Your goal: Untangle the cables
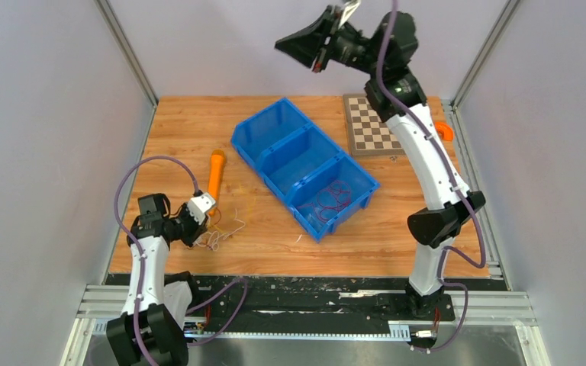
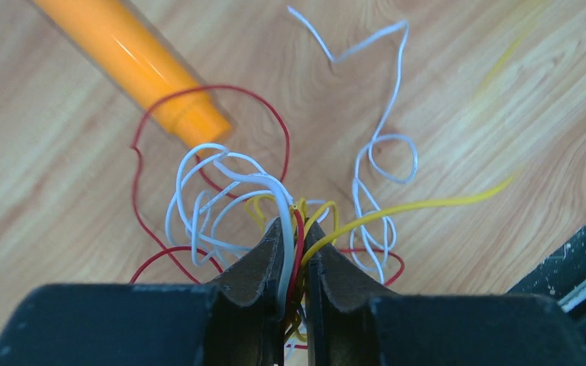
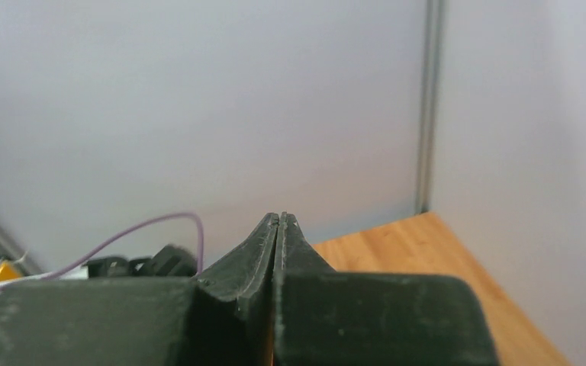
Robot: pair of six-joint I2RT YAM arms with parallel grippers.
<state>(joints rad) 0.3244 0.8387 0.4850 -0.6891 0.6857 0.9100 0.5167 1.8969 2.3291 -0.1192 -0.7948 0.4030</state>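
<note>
Left gripper: fingers pressed together on a bundle of the cables. White, red and yellow strands run between the pads. It sits low over the table, near-left part.

Cables: the tangle lies on the wood just in front of my left fingertips. White loops are bunched in the middle. A red strand curves wide to the left. One yellow strand runs off to the right. A loose white strand trails away on the far side.

An orange cylinder lies just beyond the tangle. The red loop reaches its near end; contact not clear.

Right gripper: fingers together, nothing between them. The arm is raised high over the far edge, facing the left wall.

Blue bin: three compartments, set diagonally mid-table. Red cable loops lie in the nearest compartment, well apart from the tangle.

Checkerboard: flat at far right.
</note>
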